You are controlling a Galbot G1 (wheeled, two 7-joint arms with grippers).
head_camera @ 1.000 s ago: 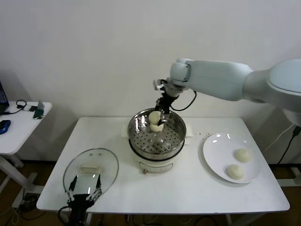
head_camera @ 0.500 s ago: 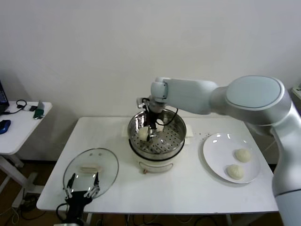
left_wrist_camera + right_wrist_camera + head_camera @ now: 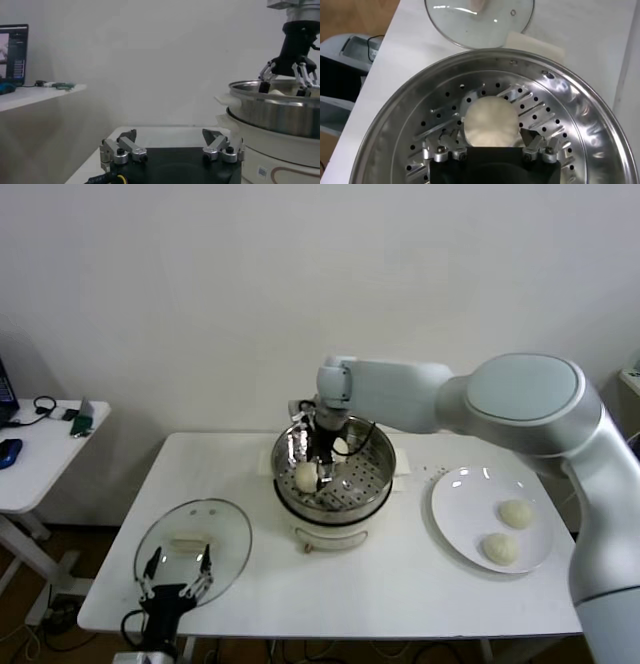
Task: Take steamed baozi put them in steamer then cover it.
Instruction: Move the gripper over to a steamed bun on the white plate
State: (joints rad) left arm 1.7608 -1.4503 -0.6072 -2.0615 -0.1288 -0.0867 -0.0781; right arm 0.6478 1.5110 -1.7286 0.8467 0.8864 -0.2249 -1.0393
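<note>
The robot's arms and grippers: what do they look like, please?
The right arm has smooth, rounded white and pale grey shells, with a black cable at the wrist. Both the right gripper and the left gripper have a black body and thin silvery metal fingers.

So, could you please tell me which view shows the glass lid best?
The head view: the whole lid lies flat on the table. The right wrist view catches only part of it; the left wrist view doesn't show it.
</note>
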